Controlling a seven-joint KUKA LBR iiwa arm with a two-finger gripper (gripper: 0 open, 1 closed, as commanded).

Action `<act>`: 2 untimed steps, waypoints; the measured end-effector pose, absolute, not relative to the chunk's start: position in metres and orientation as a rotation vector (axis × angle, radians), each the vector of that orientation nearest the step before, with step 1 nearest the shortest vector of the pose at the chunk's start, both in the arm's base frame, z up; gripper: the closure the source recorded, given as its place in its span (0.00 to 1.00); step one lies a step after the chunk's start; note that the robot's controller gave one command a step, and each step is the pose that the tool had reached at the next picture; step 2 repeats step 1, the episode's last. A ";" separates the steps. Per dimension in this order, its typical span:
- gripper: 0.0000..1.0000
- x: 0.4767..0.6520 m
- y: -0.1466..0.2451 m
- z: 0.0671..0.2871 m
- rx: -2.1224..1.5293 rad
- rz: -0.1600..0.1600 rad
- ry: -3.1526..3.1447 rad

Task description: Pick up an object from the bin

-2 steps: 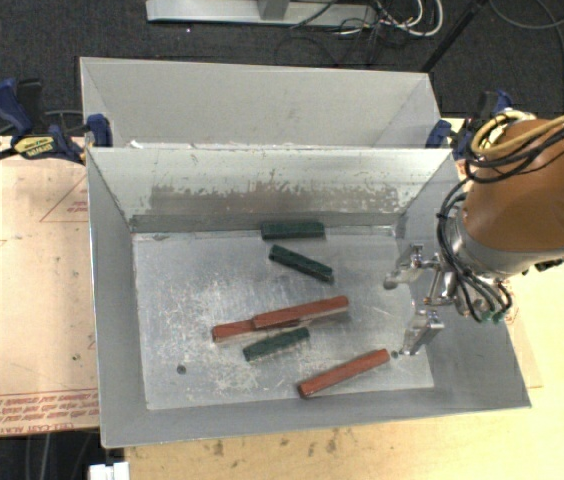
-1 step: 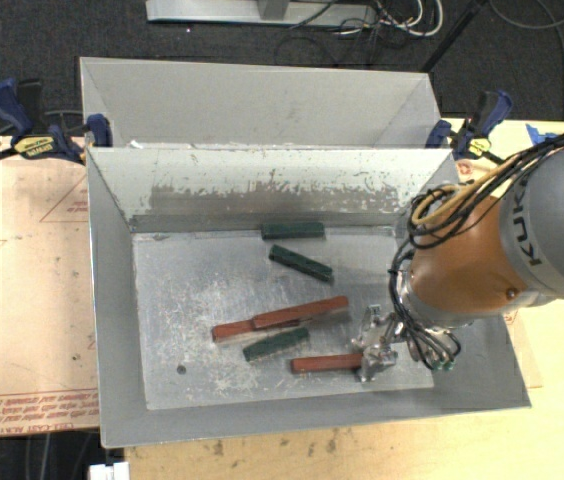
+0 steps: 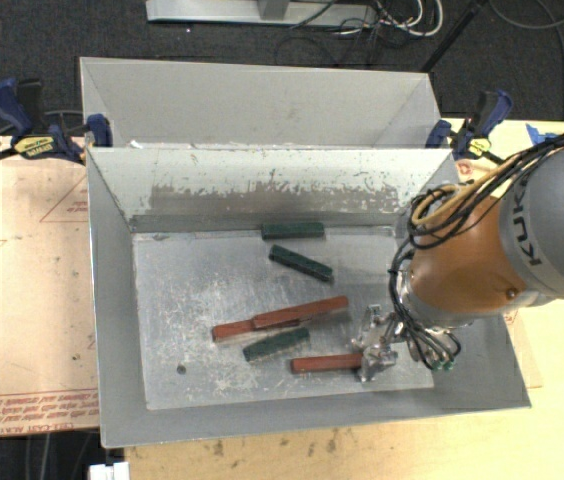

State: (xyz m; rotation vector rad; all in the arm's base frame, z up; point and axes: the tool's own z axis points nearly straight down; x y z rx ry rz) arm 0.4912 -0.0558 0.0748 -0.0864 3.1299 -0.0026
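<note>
My gripper (image 3: 370, 360) is low in the bin's front right corner, its metal fingers at the right end of a short red-brown bar (image 3: 324, 364) that lies flat on the floor. The bar's right end seems to sit between the fingers. Just to the left, a dark green bar (image 3: 276, 344) lies at a slant. Above it, a long red-brown bar (image 3: 280, 319) stretches toward the bin's middle.
A dark green bar (image 3: 300, 263) lies slanted further back, and another dark green bar (image 3: 293, 231) rests against the back wall. The arm with its orange cover and cables hangs over the bin's right side.
</note>
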 end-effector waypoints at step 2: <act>1.00 0.497 -0.041 0.229 -0.063 0.001 3.136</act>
